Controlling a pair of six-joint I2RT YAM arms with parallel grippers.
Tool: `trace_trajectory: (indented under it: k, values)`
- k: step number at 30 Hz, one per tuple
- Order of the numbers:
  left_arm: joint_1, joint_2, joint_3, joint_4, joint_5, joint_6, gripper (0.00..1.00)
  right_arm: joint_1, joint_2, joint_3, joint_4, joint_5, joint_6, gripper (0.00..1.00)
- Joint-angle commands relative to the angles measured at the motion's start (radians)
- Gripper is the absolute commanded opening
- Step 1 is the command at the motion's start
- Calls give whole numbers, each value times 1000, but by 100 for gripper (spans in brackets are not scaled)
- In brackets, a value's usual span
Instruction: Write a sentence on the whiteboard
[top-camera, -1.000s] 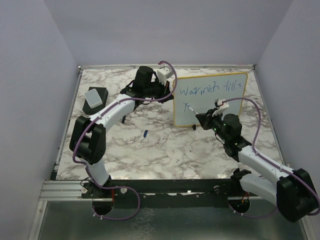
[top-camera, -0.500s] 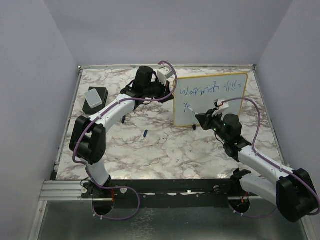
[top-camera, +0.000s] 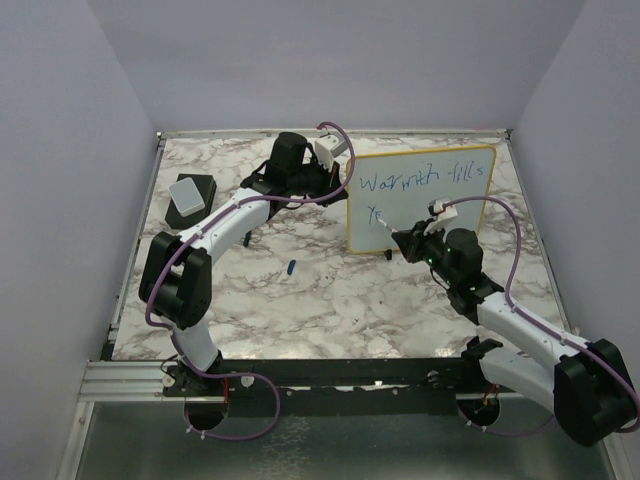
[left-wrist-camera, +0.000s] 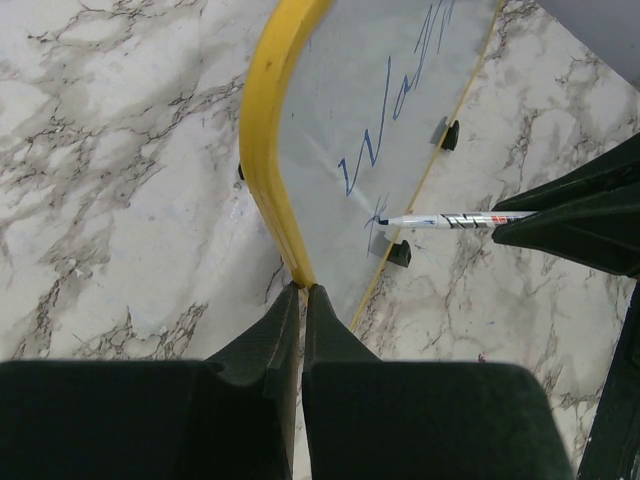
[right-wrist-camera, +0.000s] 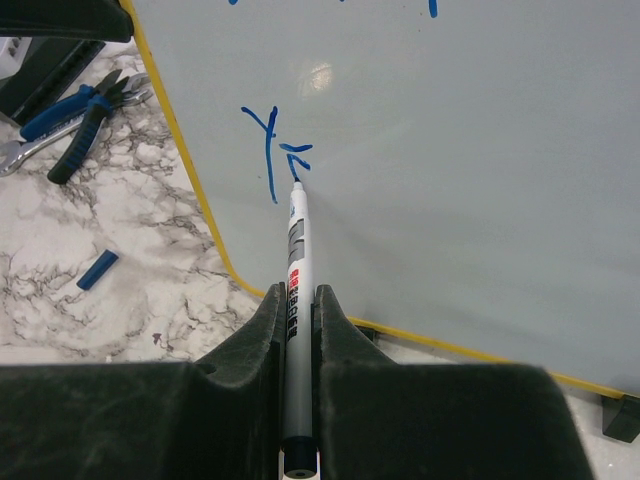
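Yellow-framed whiteboard (top-camera: 400, 200) sits pinched in the left gripper (left-wrist-camera: 302, 290), while the right gripper (right-wrist-camera: 298, 292) clamps a marker (right-wrist-camera: 297, 240) touching it

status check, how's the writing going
Left tool shut on whiteboard frame. Right tool shut on marker, tip on board. The sentence partway, second line barely started. Nothing blocking the marker.
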Motion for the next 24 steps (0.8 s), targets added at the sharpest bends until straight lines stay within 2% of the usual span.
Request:
trace_trajectory:
  k: [1, 9, 16, 24]
  values:
    - [-6, -1, 19, -14, 18, 12, 0, -3, -21, -17, -34, 61, -6, 1]
    - [-6, -1, 19, -14, 19, 11, 0, -2, -33, -2, -16, 99, -17, 1]
    - [-5, -1, 19, -14, 19, 11, 0, -2, 1, 24, -6, 75, -29, 1]
    - [-5, -1, 19, -14, 15, 13, 0, -2, -72, 15, -28, 13, -26, 1]
